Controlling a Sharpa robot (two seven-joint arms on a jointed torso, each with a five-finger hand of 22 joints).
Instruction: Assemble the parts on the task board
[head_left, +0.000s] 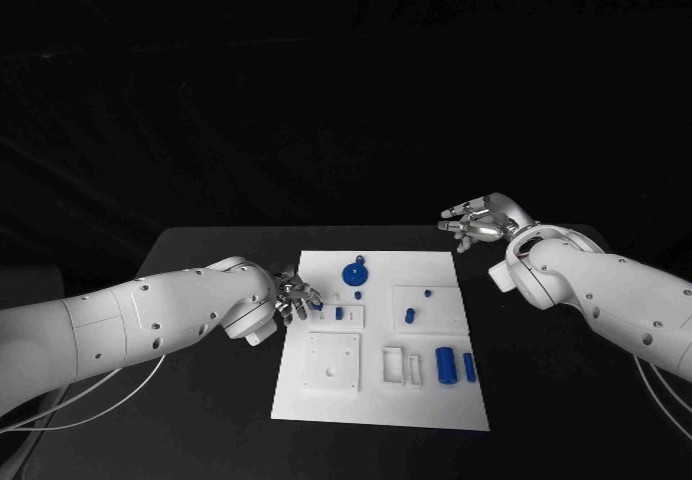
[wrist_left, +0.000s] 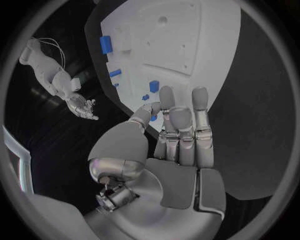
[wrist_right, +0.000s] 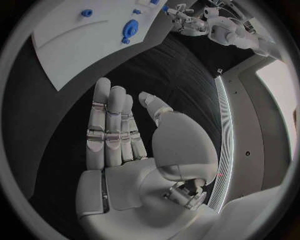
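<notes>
Risk of nudging small blue plastic parts (head_left: 447, 364) off white flat task board (head_left: 378, 400) mid-worktop: left hand (head_left: 293, 297) fingers closed on one at board's edge; right hand (head_left: 482, 221) wide, empty, clear beyond.

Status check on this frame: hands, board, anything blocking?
Left hand closed at the task board's left edge, holding a blue part. Right hand open, off the board's far right corner. Other blue parts lie untouched. Nothing in the way.

Black table (head_left: 216, 400), white task board (head_left: 378, 405) lying flat
</notes>
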